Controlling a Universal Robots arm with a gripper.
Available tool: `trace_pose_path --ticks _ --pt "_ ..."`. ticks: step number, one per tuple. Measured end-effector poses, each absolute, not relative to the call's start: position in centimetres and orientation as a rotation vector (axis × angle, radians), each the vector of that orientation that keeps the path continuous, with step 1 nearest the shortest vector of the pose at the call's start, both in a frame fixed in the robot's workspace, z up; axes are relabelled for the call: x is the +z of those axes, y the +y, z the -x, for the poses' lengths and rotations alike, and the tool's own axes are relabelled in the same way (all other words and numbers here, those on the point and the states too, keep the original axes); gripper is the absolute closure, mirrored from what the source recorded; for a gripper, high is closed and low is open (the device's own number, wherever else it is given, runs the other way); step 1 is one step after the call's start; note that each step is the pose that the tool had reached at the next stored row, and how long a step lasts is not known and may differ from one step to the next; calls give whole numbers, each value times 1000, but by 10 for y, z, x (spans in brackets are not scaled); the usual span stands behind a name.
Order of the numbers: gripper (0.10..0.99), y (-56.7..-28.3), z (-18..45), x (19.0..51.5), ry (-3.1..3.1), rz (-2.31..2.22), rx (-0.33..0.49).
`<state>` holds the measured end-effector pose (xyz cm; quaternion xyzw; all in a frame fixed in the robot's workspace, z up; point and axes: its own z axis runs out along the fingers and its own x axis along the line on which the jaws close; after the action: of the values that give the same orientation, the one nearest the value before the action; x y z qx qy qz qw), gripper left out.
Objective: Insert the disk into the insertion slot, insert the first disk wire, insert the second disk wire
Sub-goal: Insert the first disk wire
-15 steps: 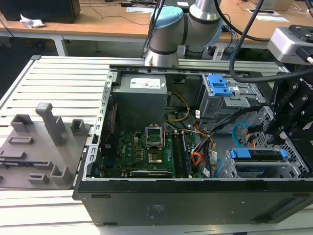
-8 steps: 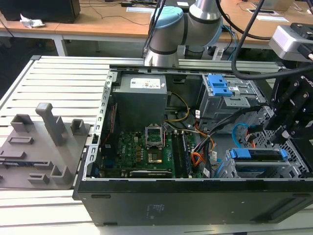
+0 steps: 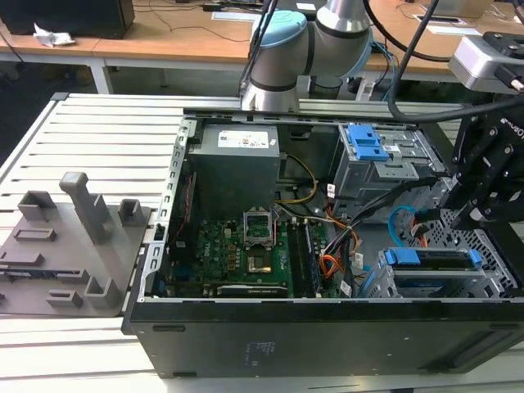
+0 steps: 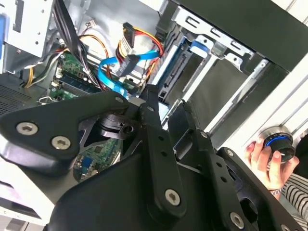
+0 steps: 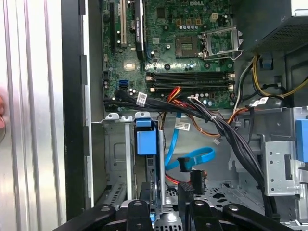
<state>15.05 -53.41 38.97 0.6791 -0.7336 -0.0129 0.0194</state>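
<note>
— How does the disk [image 5: 147, 139] look?

— What shows of it is mostly its bright blue plastic caddy; the dark drive body itself shows between the blue ends. It sits inside the insertion slot [image 3: 490, 270], the grey perforated sheet-metal cage in the corner of the open computer case [image 3: 327, 332], on the exterior view's right.

— And the gripper [image 5: 163, 195]?

— It hangs close over that cage, by the caddy. Its jaws are partly apart, not clamped on anything.

— What else does the case hold?

— The green motherboard [image 5: 192, 48], a grey power supply [image 3: 237, 168] and another cage with a blue latch plate [image 3: 372, 160]. The second disk wire [image 5: 195, 158], glossy and light blue, loops on the case floor just beside the slot. The first disk wire [image 5: 173, 94], a thin orange-red bundle, lies with black cables [image 5: 231, 139] along the motherboard's edge. Where either wire ends is unclear.

— Anyone nearby?

— A person's hand [image 4: 267, 161] rests on a round knob [image 4: 279, 144] with a blue ring, outside the case.
</note>
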Motion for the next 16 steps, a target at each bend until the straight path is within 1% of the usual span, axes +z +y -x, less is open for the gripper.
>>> trace_pose_path --ticks 6,11,16 --pt "725 -519 -153 390 -2277 -2107 -39" --pt "725 -517 -153 384 -2277 -2107 -39" --pt "725 -508 -154 375 -2277 -2107 -39"
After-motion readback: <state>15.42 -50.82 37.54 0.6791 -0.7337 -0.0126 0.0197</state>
